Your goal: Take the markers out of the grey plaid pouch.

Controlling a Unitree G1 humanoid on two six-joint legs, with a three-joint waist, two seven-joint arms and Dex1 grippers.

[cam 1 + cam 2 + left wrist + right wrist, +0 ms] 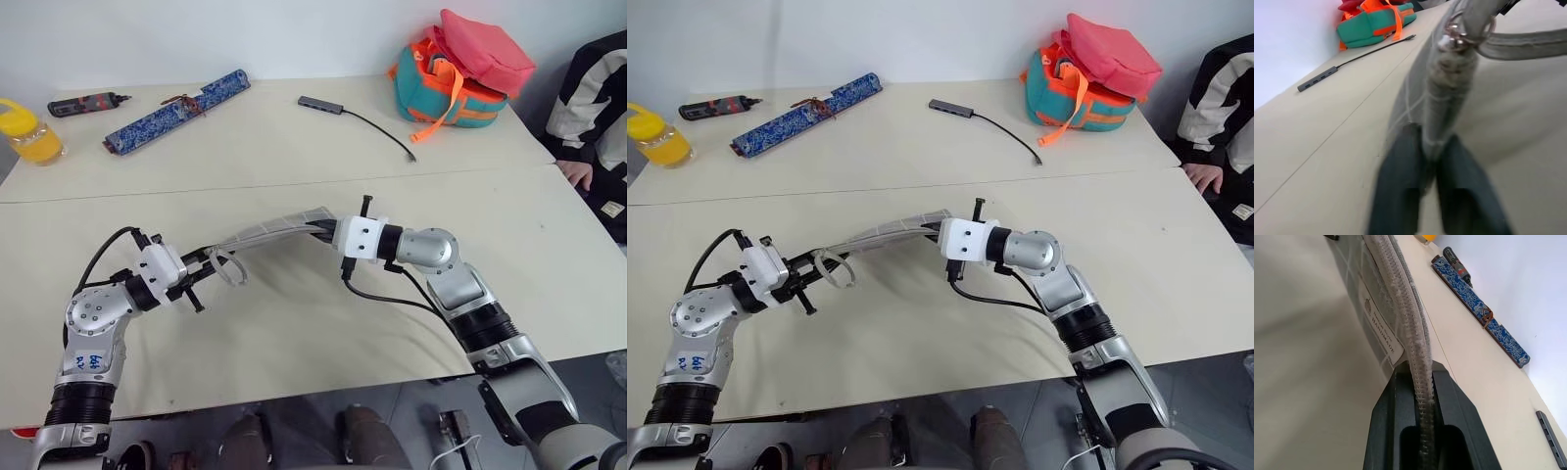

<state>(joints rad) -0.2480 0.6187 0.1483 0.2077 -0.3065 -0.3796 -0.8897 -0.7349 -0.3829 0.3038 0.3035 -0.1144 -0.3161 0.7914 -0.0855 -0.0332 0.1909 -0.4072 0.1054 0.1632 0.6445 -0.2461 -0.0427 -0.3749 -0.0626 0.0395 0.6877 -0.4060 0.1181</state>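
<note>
So your grey plaid pouch [279,229] is hanging over the worktop [294,157], well in front of the blue roll [176,111], and it's soft and floppy. Left pincer [203,266] is pinching the ring corner, right pincer [328,231] is clamped on the zipper edge. Looks light; keep gripping seams, not the middle.
</note>
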